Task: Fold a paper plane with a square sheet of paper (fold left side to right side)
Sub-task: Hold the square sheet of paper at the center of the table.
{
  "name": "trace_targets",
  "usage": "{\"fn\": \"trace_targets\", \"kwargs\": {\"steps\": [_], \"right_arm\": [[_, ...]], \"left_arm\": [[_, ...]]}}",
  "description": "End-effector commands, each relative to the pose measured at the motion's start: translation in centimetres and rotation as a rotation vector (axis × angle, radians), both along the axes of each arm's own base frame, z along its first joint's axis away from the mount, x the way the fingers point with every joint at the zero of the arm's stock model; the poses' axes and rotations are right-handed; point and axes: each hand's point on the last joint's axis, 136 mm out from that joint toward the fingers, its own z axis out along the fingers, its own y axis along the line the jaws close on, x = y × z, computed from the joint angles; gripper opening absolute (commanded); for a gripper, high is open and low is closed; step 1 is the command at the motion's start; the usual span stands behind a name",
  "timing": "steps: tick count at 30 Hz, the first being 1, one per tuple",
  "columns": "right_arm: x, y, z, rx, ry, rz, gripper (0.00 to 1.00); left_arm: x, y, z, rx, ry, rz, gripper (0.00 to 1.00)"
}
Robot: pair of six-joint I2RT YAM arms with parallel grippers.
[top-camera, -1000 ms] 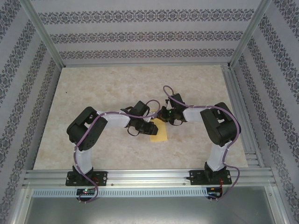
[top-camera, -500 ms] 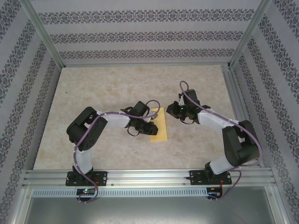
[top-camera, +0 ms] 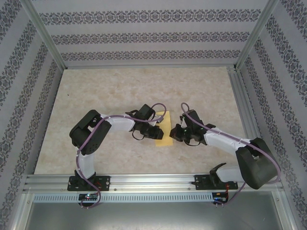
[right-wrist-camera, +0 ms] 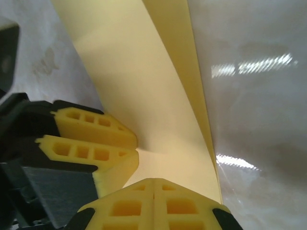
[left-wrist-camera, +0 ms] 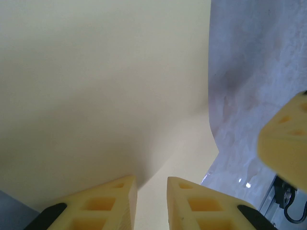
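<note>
Sheet (top-camera: 166, 133) lies near the middle of the surface (top-camera: 96, 96), a bit closer to the near edge than the far edge. It looks long and thin, and its long side runs from the near edge toward the far edge. The left end effector (top-camera: 153, 129) is at the sheet's left side. Its fingers (right-wrist-camera: 91, 127) are partly open and do not pinch the top layer, which is lifted up off the layer below. The right end effector (right-wrist-camera: 153, 191) is at the sheet's right side, down by the near end. Its fingers are pressed together with nothing between them. Its tips are right at the sheet, but I cannot tell if they push on it. So the sheet sits between the two, and the left one does not have hold of it. I think the next move has to go from left to right, across the short way of the sheet. The lifted layer should come over toward the right end effector and land on the right edge
</note>
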Motion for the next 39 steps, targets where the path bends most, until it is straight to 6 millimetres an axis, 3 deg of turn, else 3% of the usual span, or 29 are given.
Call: {"fn": "trace_targets", "kwargs": {"steps": [1,9,15,23,28,39], "right_arm": [[0.0,0.8,-1.4,-0.003,0.014,-0.015,0.02],[0.0,1.6,-3.5,-0.036,0.040,-0.002,0.01],[-1.8,0.1,-5.7,-0.118,0.094,0.017,0.01],[-2.9,-1.2,-7.3,-0.181,0.124,0.033,0.01],[-2.7,-1.1,-7.0,-0.178,0.113,0.030,0.01],[-2.7,-1.5,-7.0,-0.188,0.111,0.025,0.01]], "left_arm": [[-1.4,1.0,-2.3,0.093,0.051,-0.004,0.26],[-1.3,0.8,-2.1,0.092,0.047,-0.004,0.26],[-0.1,0.2,-1.1,0.088,0.018,0.004,0.29],[2.3,-1.7,3.1,0.031,-0.048,-0.002,0.39],[3.6,-1.6,5.5,0.001,-0.093,0.019,0.40],[4.0,-1.3,2.2,0.001,-0.055,0.013,0.30]]}}
